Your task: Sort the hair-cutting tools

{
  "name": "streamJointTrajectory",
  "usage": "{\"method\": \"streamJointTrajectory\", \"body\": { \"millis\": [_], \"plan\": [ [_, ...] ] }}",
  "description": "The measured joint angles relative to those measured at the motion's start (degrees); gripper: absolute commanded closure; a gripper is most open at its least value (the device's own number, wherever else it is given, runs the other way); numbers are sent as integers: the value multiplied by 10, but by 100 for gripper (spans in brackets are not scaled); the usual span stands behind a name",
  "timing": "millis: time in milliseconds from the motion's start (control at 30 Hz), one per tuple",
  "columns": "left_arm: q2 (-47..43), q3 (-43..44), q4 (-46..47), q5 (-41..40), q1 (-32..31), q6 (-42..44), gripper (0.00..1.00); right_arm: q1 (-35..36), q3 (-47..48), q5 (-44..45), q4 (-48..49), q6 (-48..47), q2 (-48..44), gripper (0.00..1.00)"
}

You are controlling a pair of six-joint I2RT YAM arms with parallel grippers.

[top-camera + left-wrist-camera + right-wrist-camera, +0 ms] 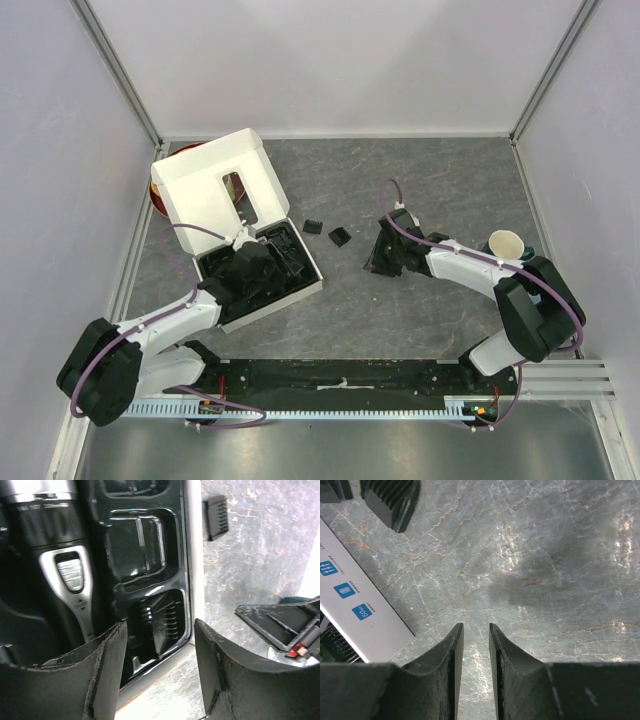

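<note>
In the top view, the white cardboard box (215,185) lies open by the left edge of the table (430,190), its lid folded back toward the far left corner and its black tray (300,275) facing up. The left gripper (262,262) hangs over the tray. Just right of the box, a smaller comb guard (313,226) and a larger comb guard (340,237) lie on the table, near each other but apart. The right gripper (380,258) points down just right of them, around the table's middle. A paper cup (505,243) stands near the right edge, beside the right arm

In the left wrist view, the left gripper (159,627) has its jaws well apart with nothing between them. Below, the clipper (65,555) lies in the tray's long well. A seated comb guard (167,617) rests in a compartment at the tray's edge

In the right wrist view, the right gripper (475,627) holds its jaws a narrow gap apart, with only bare table between them. The larger comb guard (395,500) lies ahead, near the box wall (355,605)
</note>
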Motion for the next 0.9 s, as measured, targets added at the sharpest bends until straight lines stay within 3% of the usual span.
{"method": "streamJointTrajectory", "body": {
  "millis": [267,433,567,900],
  "plan": [
    [-61,7,-106,-50,0,1,47,60,57,-16,15,-73,0,71],
    [-95,20,-167,-91,1,19,47,133,117,-37,53,-127,14,84],
    [-132,31,-209,-119,1,32,47,164,170,-61,86,-156,73,93],
    [-167,52,-293,-159,4,42,46,179,213,-68,79,-174,183,100]
  ]
}}
